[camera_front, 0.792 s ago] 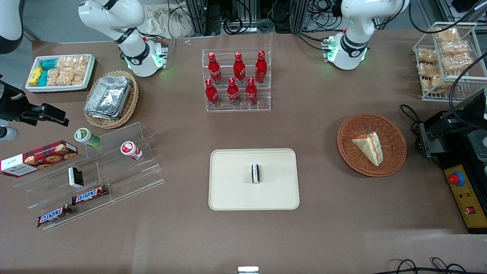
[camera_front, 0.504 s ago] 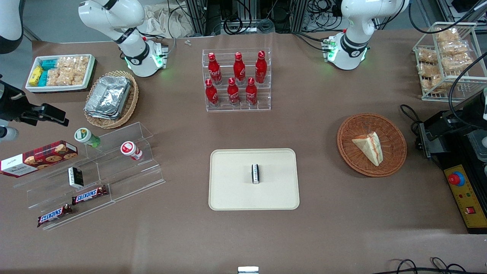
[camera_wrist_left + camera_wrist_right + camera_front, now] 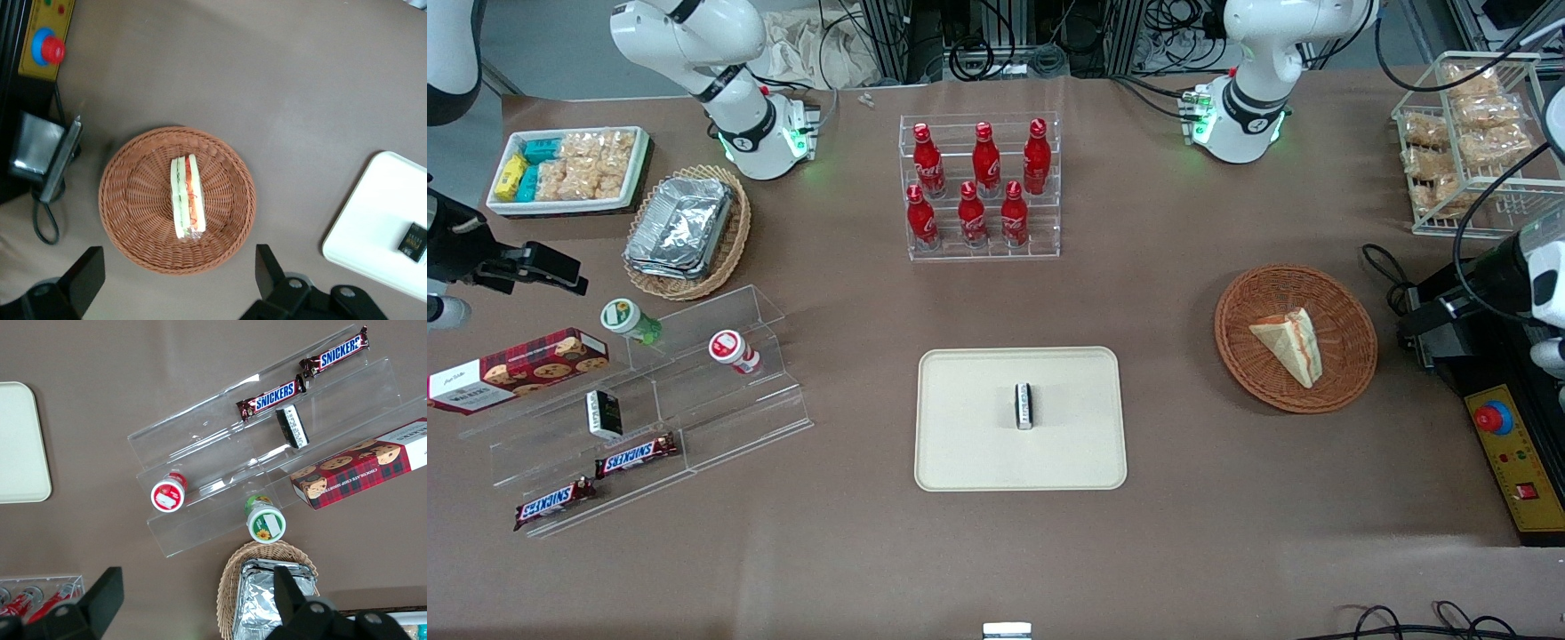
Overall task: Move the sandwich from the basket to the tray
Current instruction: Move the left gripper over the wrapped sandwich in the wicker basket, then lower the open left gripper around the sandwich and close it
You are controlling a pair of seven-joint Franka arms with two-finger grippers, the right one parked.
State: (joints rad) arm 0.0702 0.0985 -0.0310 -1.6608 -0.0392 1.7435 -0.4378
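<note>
High above the basket (image 3: 177, 200), our gripper (image 3: 175, 283) hung with its two fingers (image 3: 85, 275) spread wide apart and nothing between them. Directly beneath it we saw the sandwich (image 3: 186, 198), lying in the middle of the basket with its red and green filling facing up. Well off to one side of the gripper lay the tray (image 3: 373, 227), carrying a small dark packet (image 3: 412, 241).
</note>
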